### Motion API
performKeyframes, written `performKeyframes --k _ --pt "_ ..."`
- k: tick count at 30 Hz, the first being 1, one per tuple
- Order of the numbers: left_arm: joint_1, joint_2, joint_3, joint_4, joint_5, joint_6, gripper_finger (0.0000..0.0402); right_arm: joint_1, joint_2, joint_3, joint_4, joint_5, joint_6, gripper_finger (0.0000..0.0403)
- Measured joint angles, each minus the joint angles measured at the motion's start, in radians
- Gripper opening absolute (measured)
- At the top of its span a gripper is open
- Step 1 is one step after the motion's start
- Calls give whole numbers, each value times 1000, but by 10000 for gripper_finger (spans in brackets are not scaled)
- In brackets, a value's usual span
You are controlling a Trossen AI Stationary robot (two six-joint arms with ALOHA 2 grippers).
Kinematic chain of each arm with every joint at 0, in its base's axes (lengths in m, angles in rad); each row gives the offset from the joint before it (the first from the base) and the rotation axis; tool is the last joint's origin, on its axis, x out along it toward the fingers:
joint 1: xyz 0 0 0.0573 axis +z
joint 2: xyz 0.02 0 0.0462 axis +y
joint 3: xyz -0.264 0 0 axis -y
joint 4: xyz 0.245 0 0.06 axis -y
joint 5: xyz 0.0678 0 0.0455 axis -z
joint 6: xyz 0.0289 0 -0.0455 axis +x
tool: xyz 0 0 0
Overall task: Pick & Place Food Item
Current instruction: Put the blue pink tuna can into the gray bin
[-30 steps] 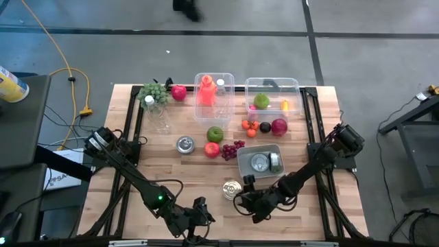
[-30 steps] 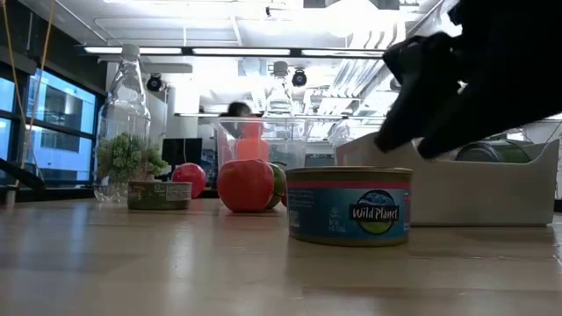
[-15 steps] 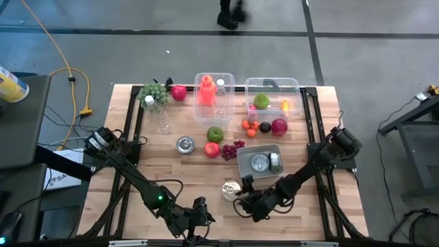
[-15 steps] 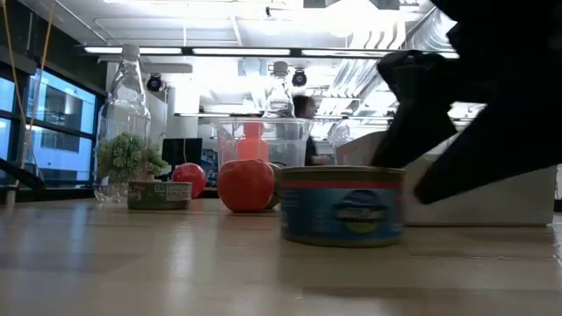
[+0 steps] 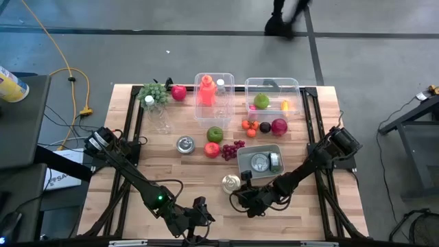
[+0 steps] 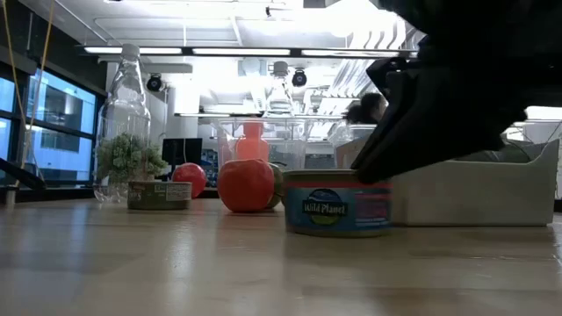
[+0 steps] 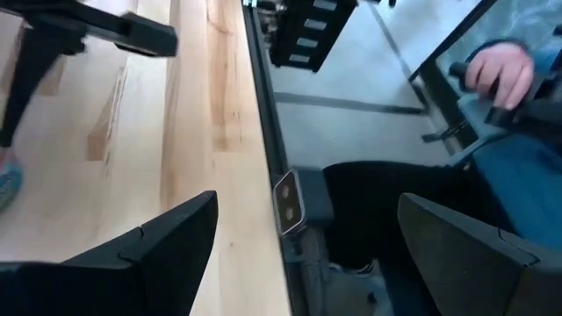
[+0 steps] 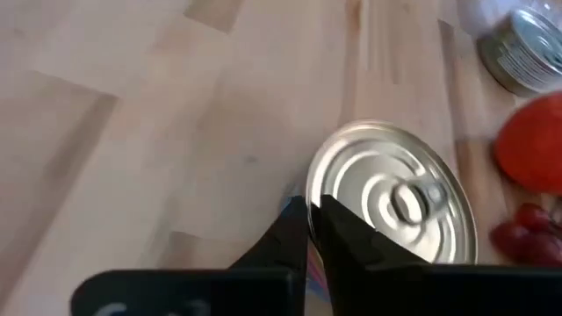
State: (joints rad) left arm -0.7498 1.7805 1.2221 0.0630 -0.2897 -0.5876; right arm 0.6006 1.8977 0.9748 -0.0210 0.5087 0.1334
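High view, right gripper [image 5: 241,194]: low in the frame, right of centre; fingers clenched together and holding nothing, tips at the near edge of the round silver-lidded tin can with a blue label [image 5: 230,183].
Right wrist view, fingers [image 8: 297,230]: pressed flat against each other, tips overlapping the can's [image 8: 392,208] rim; the lid with its pull tab is fully exposed.
Low view, can [image 6: 338,209]: upright on the wood, blue label facing the camera, the dark gripper looming above its right side.
Left gripper [image 5: 199,209]: at the bottom edge of the frame, left of centre, released wide over the table's front edge; a person's hand [image 7: 499,74] shows beyond that edge.
Open room: bare light-wood tabletop [image 5: 171,168] to the left of the can and below it, up to the front edge.
Edges close by: grey rectangular tray [image 5: 242,158] up and right of the can, apart from it; red apple [image 5: 212,149] and purple grape bunch [image 5: 234,146] above it.
Farther off: small silver tin [image 5: 184,144], green apple [image 5: 215,134], clear plastic bin [image 5: 296,88] near the upper right corner.
Change from a second ago: the fingers have snapped closed; the can has slid up and left in the high view; in the low view its label has turned.
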Motion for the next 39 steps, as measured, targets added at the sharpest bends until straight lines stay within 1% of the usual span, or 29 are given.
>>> performKeyframes --k 2,5,7,10,12,15,17,20,27,31,39 --pt "0 0 0 -28 0 30 342 -1 1 -1 4 1 4 5" --pt "0 0 0 -89 -19 124 342 0 -4 -3 28 0 4 4" --pt "0 1 0 -159 -78 201 342 0 -12 -3 45 -7 4 3" --pt "1 16 0 -239 -210 259 342 0 -19 -4 59 -22 4 3" --pt "4 36 0 -248 -280 300 342 0 -26 -4 61 -32 4 3" --pt "19 76 0 -242 -341 378 342 0 -28 -5 74 -50 4 3" --pt "30 104 0 -243 -353 413 342 0 -28 -5 82 -56 4 3" --pt "51 139 0 -243 -382 425 342 0 -28 -5 95 -70 6 2" --pt "89 166 0 -237 -397 443 342 -22 -34 -5 146 -162 75 2" --pt "94 166 0 -228 -406 474 342 -33 -34 -6 170 -168 84 2" --pt "108 200 0 -159 -482 610 342 -41 -43 -5 197 -169 85 2"
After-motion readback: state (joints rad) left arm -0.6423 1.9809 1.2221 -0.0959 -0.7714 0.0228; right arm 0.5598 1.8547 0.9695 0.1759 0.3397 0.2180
